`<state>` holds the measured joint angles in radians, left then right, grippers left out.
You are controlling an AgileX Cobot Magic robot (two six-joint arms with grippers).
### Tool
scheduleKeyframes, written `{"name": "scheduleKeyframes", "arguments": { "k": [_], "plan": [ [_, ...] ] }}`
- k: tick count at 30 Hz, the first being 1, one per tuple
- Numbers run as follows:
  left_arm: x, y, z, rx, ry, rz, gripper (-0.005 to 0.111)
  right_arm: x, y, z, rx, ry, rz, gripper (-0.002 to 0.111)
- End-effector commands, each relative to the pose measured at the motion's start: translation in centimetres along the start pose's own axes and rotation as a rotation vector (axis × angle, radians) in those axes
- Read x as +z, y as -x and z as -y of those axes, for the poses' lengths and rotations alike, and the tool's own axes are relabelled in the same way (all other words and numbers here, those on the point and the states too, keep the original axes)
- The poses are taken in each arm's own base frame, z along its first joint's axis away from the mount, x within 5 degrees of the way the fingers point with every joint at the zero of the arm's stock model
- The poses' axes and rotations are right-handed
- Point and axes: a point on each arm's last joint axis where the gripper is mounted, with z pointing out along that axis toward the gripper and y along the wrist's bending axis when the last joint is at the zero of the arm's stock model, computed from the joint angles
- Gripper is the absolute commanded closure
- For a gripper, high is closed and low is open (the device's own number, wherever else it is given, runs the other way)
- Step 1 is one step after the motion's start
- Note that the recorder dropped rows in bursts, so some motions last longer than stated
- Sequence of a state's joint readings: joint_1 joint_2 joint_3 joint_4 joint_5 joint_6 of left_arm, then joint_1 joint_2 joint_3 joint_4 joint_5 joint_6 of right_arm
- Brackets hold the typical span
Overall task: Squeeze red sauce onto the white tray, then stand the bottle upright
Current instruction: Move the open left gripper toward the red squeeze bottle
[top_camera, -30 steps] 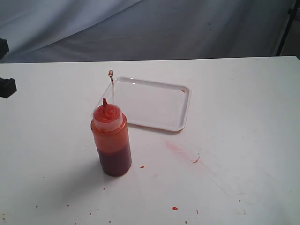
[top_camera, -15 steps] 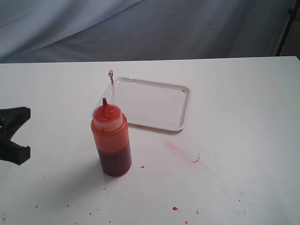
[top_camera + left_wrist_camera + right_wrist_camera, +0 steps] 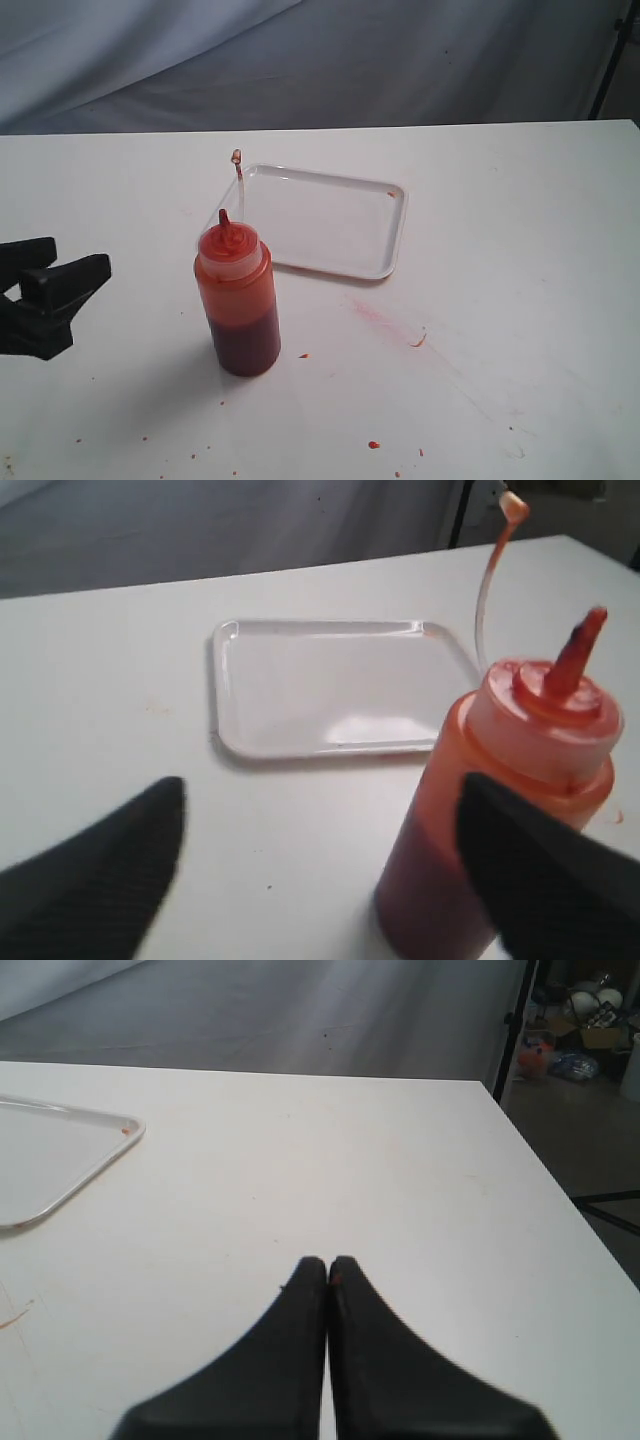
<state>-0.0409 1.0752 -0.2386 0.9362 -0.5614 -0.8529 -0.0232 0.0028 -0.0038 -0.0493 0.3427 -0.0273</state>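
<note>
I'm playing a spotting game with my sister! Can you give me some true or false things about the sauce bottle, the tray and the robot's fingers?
1. The bottle stands upright. True.
2. The bottle sits inside the white tray. False: it stands on the table, beside the tray.
3. The left gripper has its fingers squeezing the bottle. False: they are open and apart from it.
4. The right gripper has its fingers pressed together. True.

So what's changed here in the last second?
The left end effector moved in from the left edge toward the bottle, its jaws now open; it hasn't touched it. The bottle, upright, the white tray and the shut right end effector stayed put.
</note>
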Motion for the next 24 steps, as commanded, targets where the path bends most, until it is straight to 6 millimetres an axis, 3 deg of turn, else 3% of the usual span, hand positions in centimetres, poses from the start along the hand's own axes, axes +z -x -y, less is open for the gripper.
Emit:
{"name": "scheduleKeyframes", "arguments": {
  "k": [1,9,14,19,24],
  "plan": [
    [-0.1,0.4,-0.3,-0.294,0.025,0.06,0.003,0.0,0.0,0.0,0.002,0.001,0.008,0.108],
    [-0.1,0.9,-0.2,-0.313,0.003,0.099,0.003,0.0,0.0,0.0,0.002,0.001,0.008,0.108],
    [-0.4,2.4,0.8,-0.344,-0.137,0.245,0.003,0.0,0.0,0.0,0.002,0.001,0.008,0.108],
    [-0.1,0.6,1.3,-0.144,-0.148,0.056,0.003,0.0,0.0,0.0,0.002,0.001,0.008,0.108],
    [0.0,0.1,1.3,-0.133,-0.156,0.013,0.003,0.0,0.0,0.0,0.002,0.001,0.008,0.108]
  ]
}}
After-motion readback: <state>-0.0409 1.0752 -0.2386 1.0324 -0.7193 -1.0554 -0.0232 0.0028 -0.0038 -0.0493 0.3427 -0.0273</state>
